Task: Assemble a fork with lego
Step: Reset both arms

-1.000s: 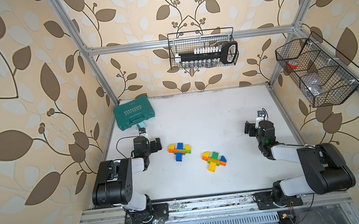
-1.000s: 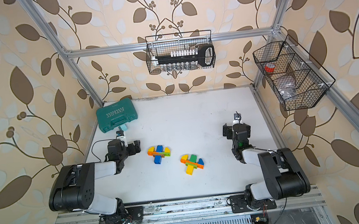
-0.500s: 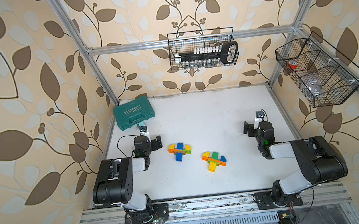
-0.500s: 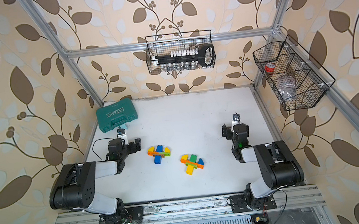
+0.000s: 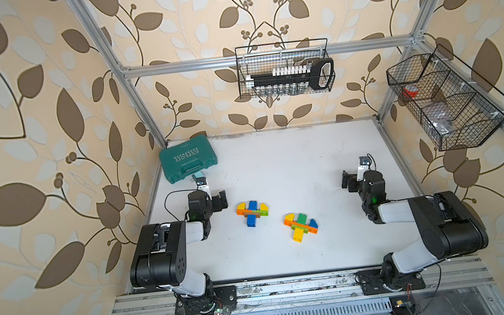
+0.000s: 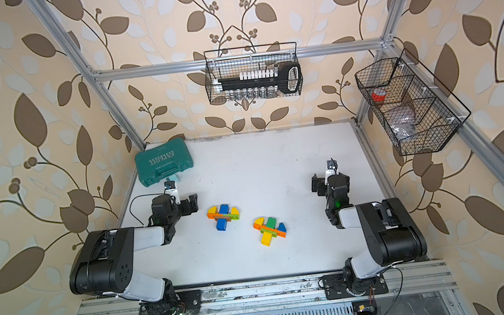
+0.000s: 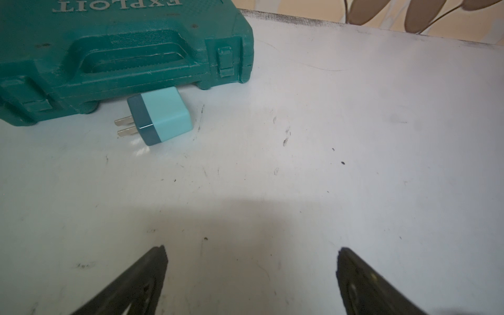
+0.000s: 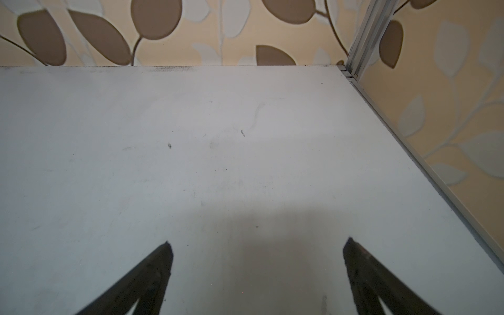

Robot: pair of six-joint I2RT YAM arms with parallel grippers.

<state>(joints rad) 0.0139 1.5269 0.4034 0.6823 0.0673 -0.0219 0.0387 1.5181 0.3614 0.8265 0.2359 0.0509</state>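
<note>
Two lego assemblies lie on the white table in both top views. The left lego piece has yellow, blue and yellow prongs on an orange-brown bar with a blue stem. The right lego piece has yellow, green and blue prongs on an orange bar with a yellow stem. My left gripper rests low at the table's left, just left of the first piece, open and empty. Over at the table's right my right gripper is also open with only bare table between its fingers.
A teal tool case lies at the back left, with a small teal plug adapter on the table against its near side. Wire baskets hang on the back wall and right wall. Aluminium frame posts edge the table.
The right arm has folded in slightly, its gripper shifting a little to the left. The left arm and both lego pieces have stayed put.
</note>
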